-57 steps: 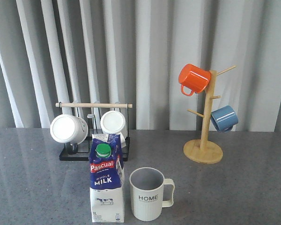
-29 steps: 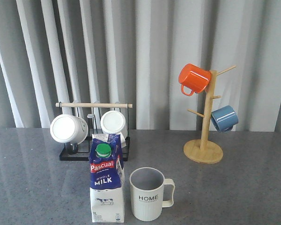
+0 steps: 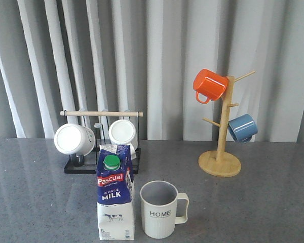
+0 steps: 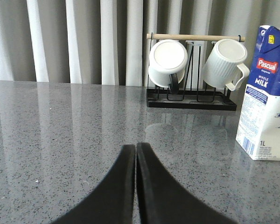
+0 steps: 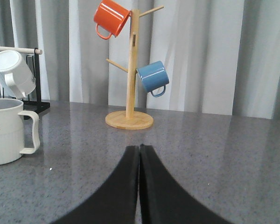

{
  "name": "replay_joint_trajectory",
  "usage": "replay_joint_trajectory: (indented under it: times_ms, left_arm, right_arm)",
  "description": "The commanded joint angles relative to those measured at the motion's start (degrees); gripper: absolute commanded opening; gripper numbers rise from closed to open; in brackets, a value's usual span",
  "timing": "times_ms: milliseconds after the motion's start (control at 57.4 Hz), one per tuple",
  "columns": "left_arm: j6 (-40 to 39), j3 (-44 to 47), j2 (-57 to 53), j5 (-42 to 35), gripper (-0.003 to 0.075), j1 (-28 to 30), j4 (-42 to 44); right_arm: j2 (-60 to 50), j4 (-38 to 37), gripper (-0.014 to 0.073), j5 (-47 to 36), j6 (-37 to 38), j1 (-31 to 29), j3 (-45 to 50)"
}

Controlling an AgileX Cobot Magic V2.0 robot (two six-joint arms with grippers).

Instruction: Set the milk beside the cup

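The milk carton [image 3: 115,195] stands upright on the grey table at the front, just left of the "HOME" cup [image 3: 159,209], a small gap between them. The carton also shows in the left wrist view [image 4: 266,98], and the cup in the right wrist view [image 5: 7,130]. My left gripper [image 4: 136,145] is shut and empty, low over bare table, left of the carton. My right gripper [image 5: 139,147] is shut and empty, right of the cup. Neither gripper shows in the front view.
A black rack with a wooden bar [image 3: 102,152] holds two white mugs [image 3: 73,138] behind the carton. A wooden mug tree [image 3: 222,152] at the back right carries an orange mug [image 3: 210,84] and a blue mug [image 3: 242,127]. Grey curtains hang behind.
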Motion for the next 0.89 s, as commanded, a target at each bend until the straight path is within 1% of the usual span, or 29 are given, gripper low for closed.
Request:
replay_joint_trajectory:
  times_ms: [0,52,105,331,872]
  left_arm:
    - [-0.5,-0.8,-0.6,-3.8,-0.0008,0.1,-0.5]
    - [-0.5,-0.8,-0.6,-3.7,-0.0008,0.1,-0.5]
    - [-0.5,-0.8,-0.6,-3.7,-0.0008,0.1,-0.5]
    - [-0.5,-0.8,-0.6,-3.7,-0.0008,0.1,-0.5]
    - [-0.5,-0.8,-0.6,-3.7,-0.0008,0.1,-0.5]
  right_arm:
    - [-1.8,0.1,-0.001,0.9,0.3,-0.2,0.7]
    - [-1.8,0.1,-0.001,2.2,0.2,-0.2,0.7]
    - [-1.8,0.1,-0.001,1.9,0.2,-0.2,0.7]
    - [-1.8,0.9,-0.001,-3.4,1.6,-0.2,0.7]
    - [-1.8,0.9,-0.001,-3.3,1.6,-0.2,0.7]
